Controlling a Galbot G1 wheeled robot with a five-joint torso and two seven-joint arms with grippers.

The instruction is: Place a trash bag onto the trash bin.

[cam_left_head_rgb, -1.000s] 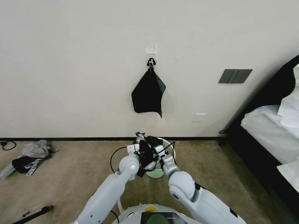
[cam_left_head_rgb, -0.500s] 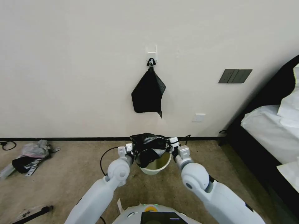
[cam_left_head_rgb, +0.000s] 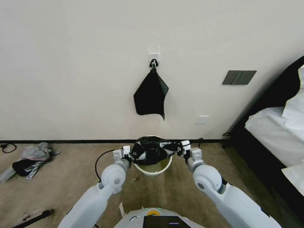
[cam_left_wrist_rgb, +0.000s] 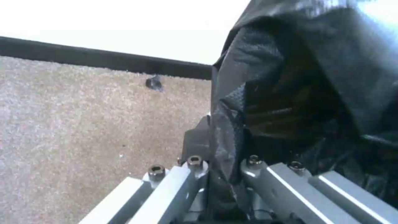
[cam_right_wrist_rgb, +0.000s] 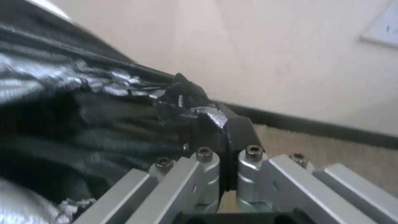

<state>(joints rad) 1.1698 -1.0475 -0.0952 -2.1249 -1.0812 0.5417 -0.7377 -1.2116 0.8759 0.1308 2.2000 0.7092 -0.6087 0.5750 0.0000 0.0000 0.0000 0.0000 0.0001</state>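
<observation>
Whereas the two grippers stood close together a second ago with the film bunched between them, they are now spread apart, and the thin glossy black plastic trash bag (cam_left_head_rgb: 151,149) is stretched wide between them over the mouth of the small round cream-white plastic trash bin (cam_left_head_rgb: 153,167) on the carpet floor (cam_left_head_rgb: 69,177). The bin also shows more fully than before. The left gripper (cam_left_head_rgb: 130,152) holds the bag's left edge, its jaws closed narrow on the film, as the left wrist view confirms (cam_left_wrist_rgb: 224,161). The right gripper (cam_left_head_rgb: 180,148) holds the right edge, its jaws pinched on a twisted fold (cam_right_wrist_rgb: 226,155). The bag (cam_left_wrist_rgb: 298,93) hides part of the far rim of the bin; whether the film touches the rim cannot be told. In the right wrist view the bag (cam_right_wrist_rgb: 83,124) runs out of frame.
</observation>
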